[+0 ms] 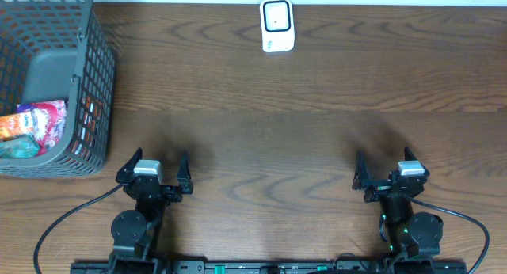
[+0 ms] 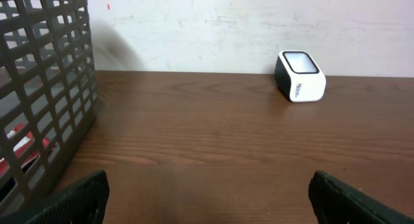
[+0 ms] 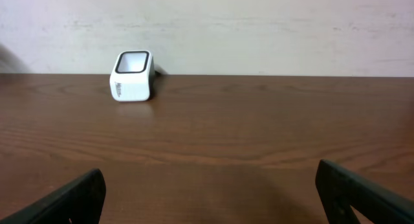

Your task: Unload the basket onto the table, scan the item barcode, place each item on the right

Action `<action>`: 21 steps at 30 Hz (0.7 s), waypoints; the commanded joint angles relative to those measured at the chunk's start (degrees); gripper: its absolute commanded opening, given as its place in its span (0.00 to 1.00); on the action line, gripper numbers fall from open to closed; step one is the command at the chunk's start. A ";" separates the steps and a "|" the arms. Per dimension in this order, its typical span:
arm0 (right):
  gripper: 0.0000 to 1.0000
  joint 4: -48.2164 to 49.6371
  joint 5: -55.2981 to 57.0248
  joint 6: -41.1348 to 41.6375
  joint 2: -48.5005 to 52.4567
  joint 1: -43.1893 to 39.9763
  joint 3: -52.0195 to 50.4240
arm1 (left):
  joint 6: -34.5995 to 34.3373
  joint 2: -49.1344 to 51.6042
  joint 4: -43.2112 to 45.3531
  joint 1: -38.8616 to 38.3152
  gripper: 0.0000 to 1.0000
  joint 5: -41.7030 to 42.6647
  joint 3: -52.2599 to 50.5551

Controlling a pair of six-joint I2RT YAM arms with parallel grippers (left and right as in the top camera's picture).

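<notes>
The white barcode scanner [image 1: 277, 24] stands at top centre of the wooden table [image 1: 277, 123]. At upper left, colourful snack packets [image 1: 38, 125] lie inside a grey mesh basket [image 1: 99, 76]. The left gripper [image 1: 158, 160] at lower left and the right gripper [image 1: 384, 158] at lower right both rest with jaws spread apart, holding nothing.

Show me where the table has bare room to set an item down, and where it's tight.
The widest bare table lies between the scanner at the far edge and the open left pincer and right pincer. Right of the scanner is free too. It is crowded only at far left, where the basket holds snack packets.
</notes>
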 commanded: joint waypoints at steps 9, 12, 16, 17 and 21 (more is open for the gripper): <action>0.99 -0.24 0.50 0.22 -0.28 -0.48 -0.04 | 0.15 -0.46 -2.19 -0.13 0.98 -1.95 -0.94; 0.99 -0.24 0.50 0.22 -0.28 -0.48 -0.04 | 0.15 -0.46 -2.19 -0.13 0.98 -1.95 -0.94; 0.99 -0.24 0.50 0.22 -0.28 -0.48 -0.04 | 0.15 -0.46 -2.19 -0.13 0.98 -1.95 -0.94; 0.99 -0.24 0.50 0.22 -0.28 -0.48 -0.04 | 0.13 -0.46 -2.19 -0.13 0.98 -1.92 -0.94; 0.99 -0.24 0.50 0.22 -0.28 -0.48 -0.04 | 0.11 -0.46 -2.12 -0.13 0.98 -1.53 -0.94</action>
